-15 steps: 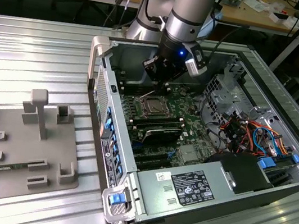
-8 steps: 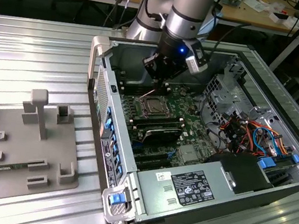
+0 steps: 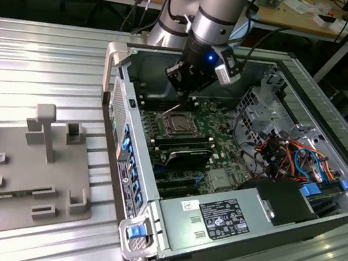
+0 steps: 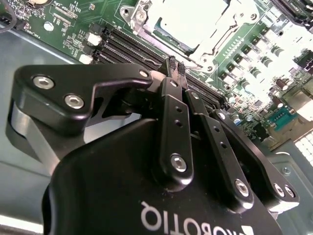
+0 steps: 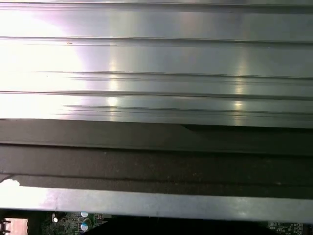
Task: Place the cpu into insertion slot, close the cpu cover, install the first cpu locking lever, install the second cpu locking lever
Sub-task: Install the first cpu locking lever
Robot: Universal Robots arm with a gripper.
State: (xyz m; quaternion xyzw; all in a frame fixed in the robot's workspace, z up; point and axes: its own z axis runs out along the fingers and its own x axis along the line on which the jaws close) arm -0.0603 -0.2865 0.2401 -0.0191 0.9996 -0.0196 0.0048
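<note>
Exterior view: the end effector (image 3: pixel 182 92) hangs inside the open computer case (image 3: pixel 123 83), just above the insertion slot (image 3: pixel 166 124) on the green board.

In the second wrist view its fingers (image 4: pixel 175 117) are drawn together, with nothing visible between the tips. Beyond them the cpu (image 4: pixel 193 22) lies silvery in the slot. The cpu cover (image 4: pixel 222 39) seems folded down around it, though glare blurs that. The case stands on a ribbed metal desk (image 3: pixel 39 63).

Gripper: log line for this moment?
gripper | fingers shut | tips beside insertion slot, over circuit board | inside open computer case
</note>
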